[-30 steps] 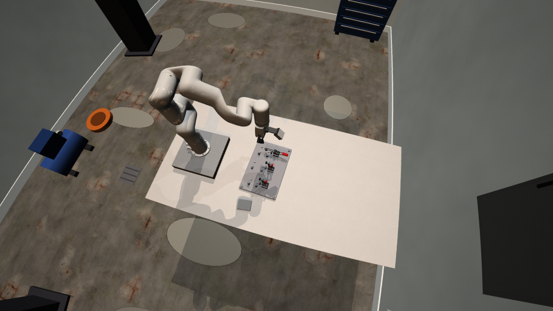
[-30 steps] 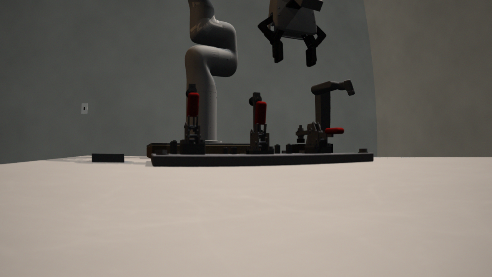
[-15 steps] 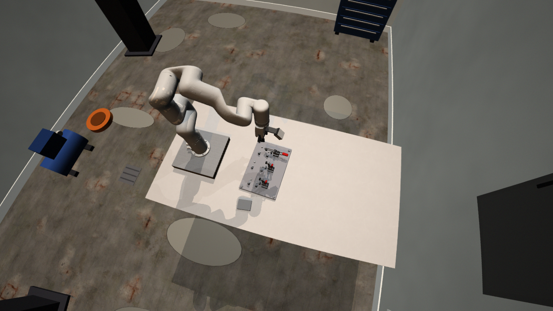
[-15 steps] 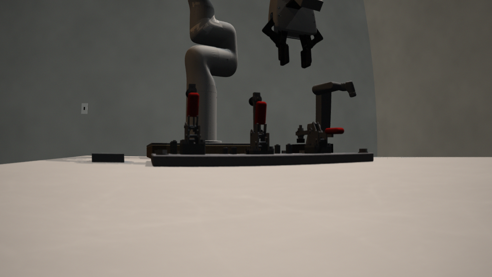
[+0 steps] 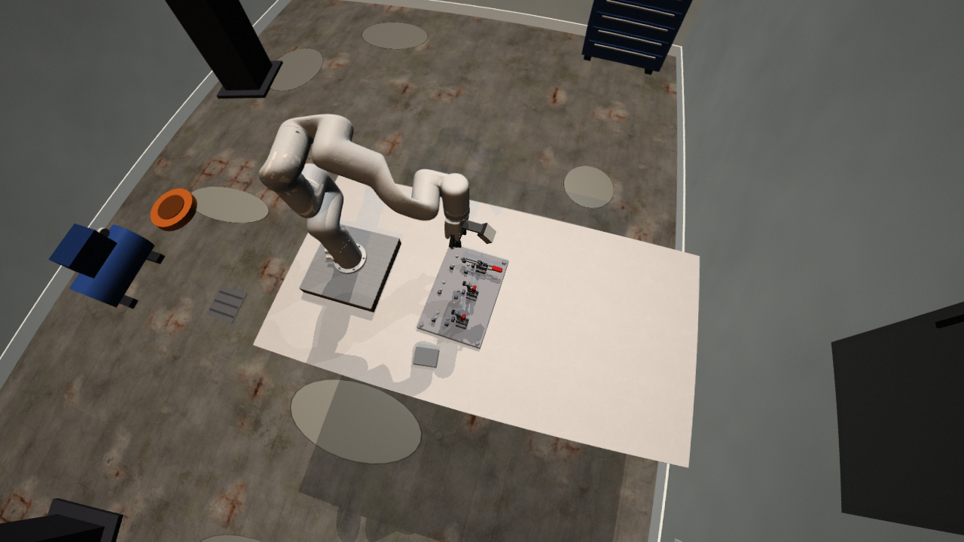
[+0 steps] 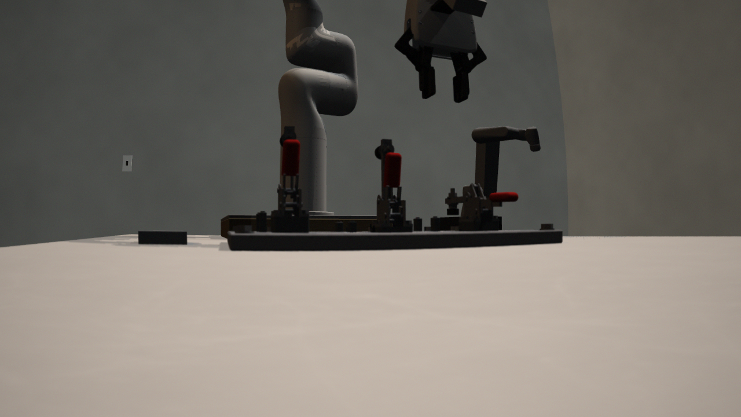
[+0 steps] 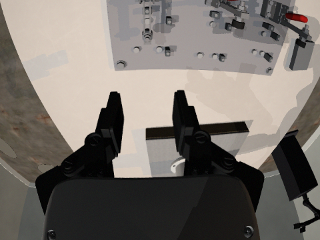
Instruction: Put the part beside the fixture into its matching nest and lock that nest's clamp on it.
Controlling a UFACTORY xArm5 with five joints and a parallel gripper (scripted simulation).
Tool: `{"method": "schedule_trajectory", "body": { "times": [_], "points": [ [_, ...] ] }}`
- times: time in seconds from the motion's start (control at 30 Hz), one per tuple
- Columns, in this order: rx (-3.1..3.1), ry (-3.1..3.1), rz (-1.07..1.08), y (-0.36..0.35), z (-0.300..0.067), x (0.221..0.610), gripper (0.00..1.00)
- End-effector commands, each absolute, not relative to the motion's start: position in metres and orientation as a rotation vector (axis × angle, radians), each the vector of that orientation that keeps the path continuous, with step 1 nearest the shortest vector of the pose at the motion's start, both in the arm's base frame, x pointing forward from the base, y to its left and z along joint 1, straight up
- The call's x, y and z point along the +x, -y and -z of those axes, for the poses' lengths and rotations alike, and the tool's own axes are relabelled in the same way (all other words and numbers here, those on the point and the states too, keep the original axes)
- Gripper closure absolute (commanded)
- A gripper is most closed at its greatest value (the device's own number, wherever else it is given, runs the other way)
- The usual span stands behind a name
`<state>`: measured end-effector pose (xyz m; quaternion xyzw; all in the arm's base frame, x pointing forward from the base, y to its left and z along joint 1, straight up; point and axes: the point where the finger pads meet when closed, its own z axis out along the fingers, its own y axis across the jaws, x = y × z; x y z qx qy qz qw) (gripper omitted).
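Currently, grey rectangular block part (image 5: 425,356) (image 6: 162,237) (image 7: 301,55) lies flat on the white tabletop (image 5: 572,323) (image 6: 362,321) (image 7: 87,87), beside the grey fixture plate (image 5: 486,316) (image 6: 393,240) (image 7: 187,63). Black two-fingered pincer (image 5: 455,242) (image 6: 444,97) (image 7: 147,104) hovers well apart from it, beyond the plate's opposite end, fingers parted, grasping nothing.

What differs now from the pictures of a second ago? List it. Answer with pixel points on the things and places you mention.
The gripper's (image 5: 455,244) (image 6: 444,97) (image 7: 148,97) fingers drew closer together, part-way, gripping nothing. Nothing was let go. The gray part (image 5: 425,356) (image 6: 162,237) (image 7: 302,55), the fixture plate (image 5: 449,327) (image 6: 393,241) (image 7: 187,63) and its three clamps' red handles stayed put.
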<state>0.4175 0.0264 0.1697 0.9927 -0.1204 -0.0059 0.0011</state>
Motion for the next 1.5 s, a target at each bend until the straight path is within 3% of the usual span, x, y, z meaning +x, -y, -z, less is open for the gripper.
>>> {"method": "schedule_trajectory", "body": {
  "times": [0.0, 1.07, 1.47],
  "points": [
    [3.117, 0.378, 0.012, -0.026, -0.171, 0.419, 0.53],
    [3.117, 0.378, 0.013, -0.026, -0.171, 0.42, 0.53],
    [3.117, 0.378, 0.013, -0.016, -0.171, 0.462, 0.53]
  ]
}}
